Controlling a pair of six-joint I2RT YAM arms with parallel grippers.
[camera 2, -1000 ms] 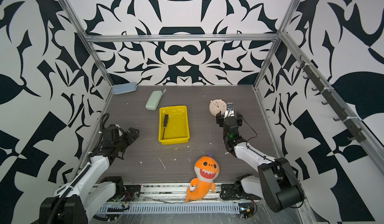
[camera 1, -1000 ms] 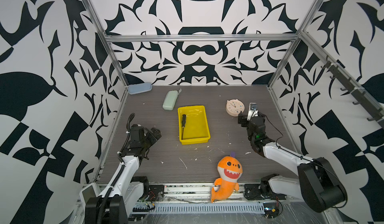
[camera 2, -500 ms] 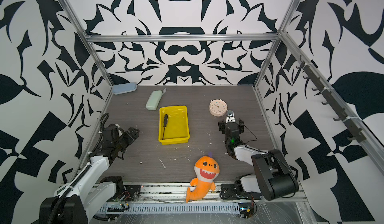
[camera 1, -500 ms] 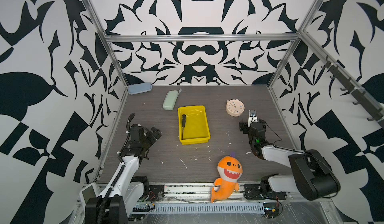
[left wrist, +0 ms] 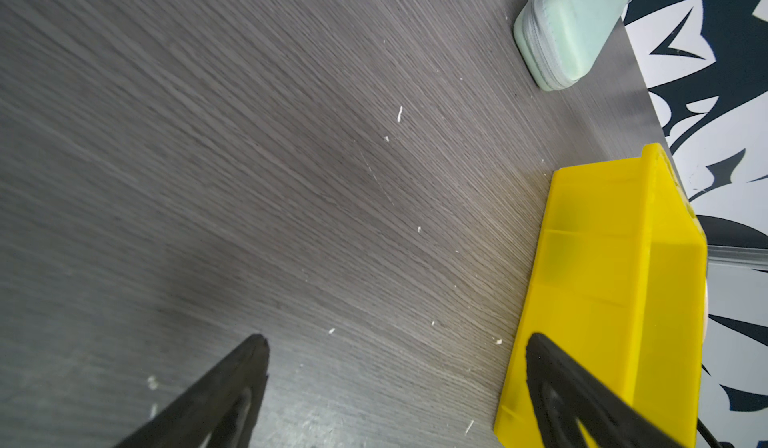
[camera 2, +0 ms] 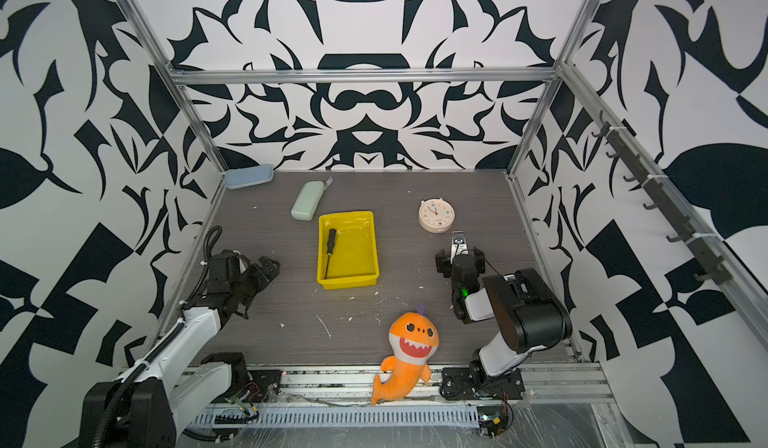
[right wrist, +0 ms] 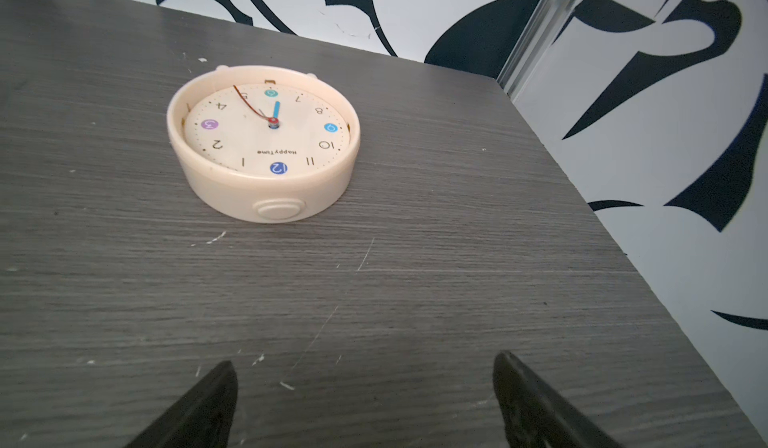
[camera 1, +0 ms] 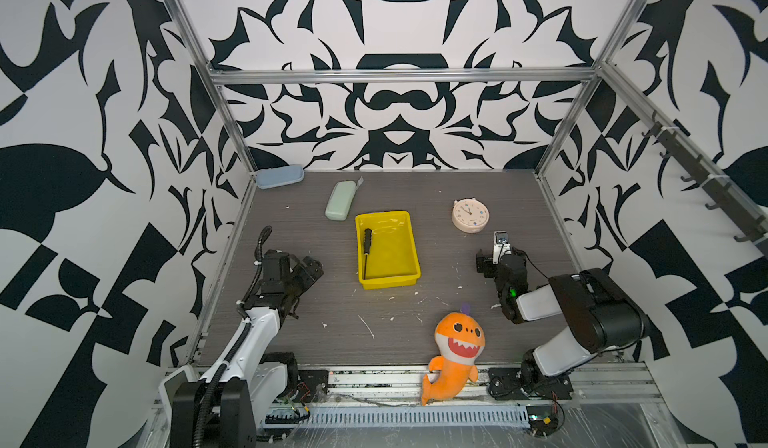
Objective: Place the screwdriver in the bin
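The screwdriver (camera 1: pixel 366 250) (camera 2: pixel 330 250), black-handled with a thin dark shaft, lies inside the yellow bin (camera 1: pixel 390 284) (camera 2: pixel 347 282) along its left wall. My left gripper (camera 1: pixel 309 269) (camera 2: pixel 268 267) rests low, left of the bin and apart from it, open and empty. In the left wrist view the left gripper (left wrist: pixel 397 342) spans bare table beside the bin's outer wall (left wrist: pixel 602 279). My right gripper (camera 1: pixel 498 254) (camera 2: pixel 459 254) stands right of the bin, open and empty. The right wrist view shows the right gripper (right wrist: pixel 363 363) over bare table.
A cream clock (camera 1: pixel 470 215) (right wrist: pixel 266 142) lies just beyond the right gripper. A pale green case (camera 1: pixel 340 200) (left wrist: pixel 573 26) and a blue case (camera 1: pixel 279 176) sit at the back left. An orange shark plush (camera 1: pixel 455 350) lies at the front edge. Patterned walls close three sides.
The right arm has drawn back toward the front and folded, carrying its open gripper slightly back from the clock. The left arm and the screwdriver have stayed still.
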